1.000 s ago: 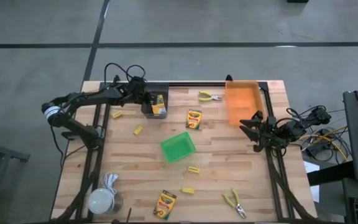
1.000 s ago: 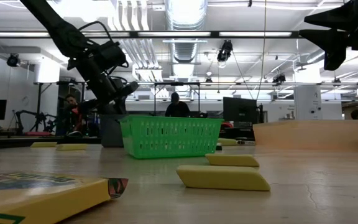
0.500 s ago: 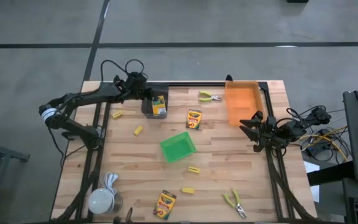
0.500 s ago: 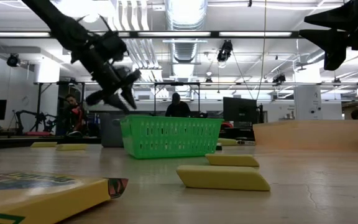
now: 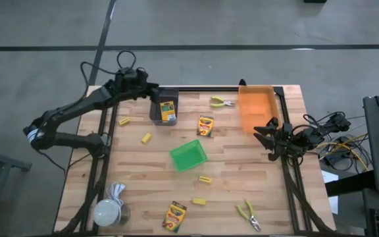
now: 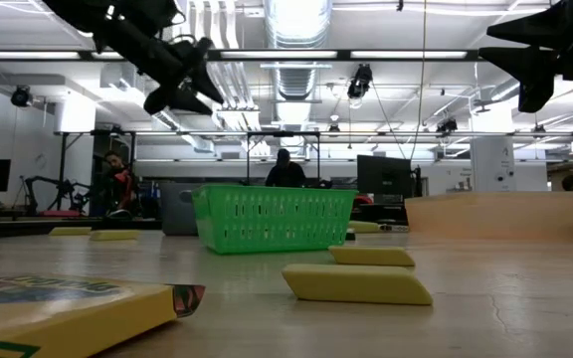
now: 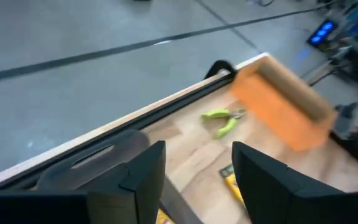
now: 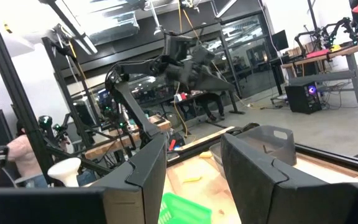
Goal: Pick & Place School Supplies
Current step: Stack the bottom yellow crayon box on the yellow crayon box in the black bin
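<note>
Wooden worktop [image 5: 255, 168], supplies scattered across it. My left claw [image 5: 151, 91] hangs above the far-left edge, just beside the grey bin [image 5: 164, 110], which already has a crayon box inside [image 5: 168, 110]. Its fingers [image 7: 143, 168] stand parted with nothing between them. Right claw [image 5: 263, 133] is parked by the near end of the orange bin [image 5: 255, 107], holding nothing; gap looks moderate, I'd call it open.

Nearest loose items to the left claw: two small yellow blocks, one at the left edge [image 5: 124, 121] and one further in [image 5: 146, 137]. Both lie toward the near side from the claw, so I'd reckon the left arm takes them. The inner block's long axis runs diagonal; hard to be sure at this size. Yellow-handled pliers [image 5: 222, 101] sit between the grey and orange bins, clearly nearer the right arm.
</note>
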`<state>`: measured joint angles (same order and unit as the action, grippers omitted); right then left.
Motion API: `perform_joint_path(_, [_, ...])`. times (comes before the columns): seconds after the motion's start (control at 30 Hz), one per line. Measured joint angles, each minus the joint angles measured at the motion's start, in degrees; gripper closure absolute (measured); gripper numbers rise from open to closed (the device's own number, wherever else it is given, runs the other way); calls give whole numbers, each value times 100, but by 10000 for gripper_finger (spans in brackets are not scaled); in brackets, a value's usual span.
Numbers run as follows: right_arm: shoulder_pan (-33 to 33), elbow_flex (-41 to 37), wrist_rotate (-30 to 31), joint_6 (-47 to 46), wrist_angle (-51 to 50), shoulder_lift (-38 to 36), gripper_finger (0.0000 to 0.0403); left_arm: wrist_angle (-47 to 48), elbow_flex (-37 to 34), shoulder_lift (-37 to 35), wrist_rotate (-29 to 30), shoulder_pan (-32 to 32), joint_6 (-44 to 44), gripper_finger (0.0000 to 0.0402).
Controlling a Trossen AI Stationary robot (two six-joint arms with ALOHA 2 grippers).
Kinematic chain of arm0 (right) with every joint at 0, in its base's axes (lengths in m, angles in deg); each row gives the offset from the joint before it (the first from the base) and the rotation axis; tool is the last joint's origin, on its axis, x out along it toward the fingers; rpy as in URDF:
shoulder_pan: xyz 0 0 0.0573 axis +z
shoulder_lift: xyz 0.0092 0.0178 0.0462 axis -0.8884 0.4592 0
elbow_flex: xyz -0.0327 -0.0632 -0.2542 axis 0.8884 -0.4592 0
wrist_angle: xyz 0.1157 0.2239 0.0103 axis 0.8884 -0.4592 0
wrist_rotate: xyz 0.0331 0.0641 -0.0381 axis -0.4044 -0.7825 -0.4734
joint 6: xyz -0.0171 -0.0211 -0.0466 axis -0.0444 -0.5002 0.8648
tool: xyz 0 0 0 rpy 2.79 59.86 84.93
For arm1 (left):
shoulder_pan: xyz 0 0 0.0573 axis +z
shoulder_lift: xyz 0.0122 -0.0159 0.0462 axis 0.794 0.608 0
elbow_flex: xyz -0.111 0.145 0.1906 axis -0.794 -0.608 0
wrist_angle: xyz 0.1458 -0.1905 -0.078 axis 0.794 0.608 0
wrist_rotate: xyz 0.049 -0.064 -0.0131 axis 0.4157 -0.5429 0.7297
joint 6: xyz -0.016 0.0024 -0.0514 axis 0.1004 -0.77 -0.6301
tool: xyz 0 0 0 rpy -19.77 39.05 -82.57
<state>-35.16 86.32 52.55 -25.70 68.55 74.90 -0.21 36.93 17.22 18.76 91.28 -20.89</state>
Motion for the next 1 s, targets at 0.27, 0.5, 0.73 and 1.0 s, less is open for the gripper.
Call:
perform_joint_path(0.27, [0, 0, -1, 1, 0, 1, 255, 705, -10, -484, -1039, -359, -681, 213])
perform_joint_path(0.5, [-2, 0, 0, 1, 0, 1, 255, 1754, -10, -699, -1087, -999, -1587, 213])
perform_joint_path(0.73, [0, 0, 0, 2, 0, 2, 255, 2144, -10, -715, -1082, -1860, -1547, 213])
perform_joint_path(1.0, [-2, 0, 0, 0, 0, 2, 255, 2144, -10, -713, 239, -3743, -2295, 213])
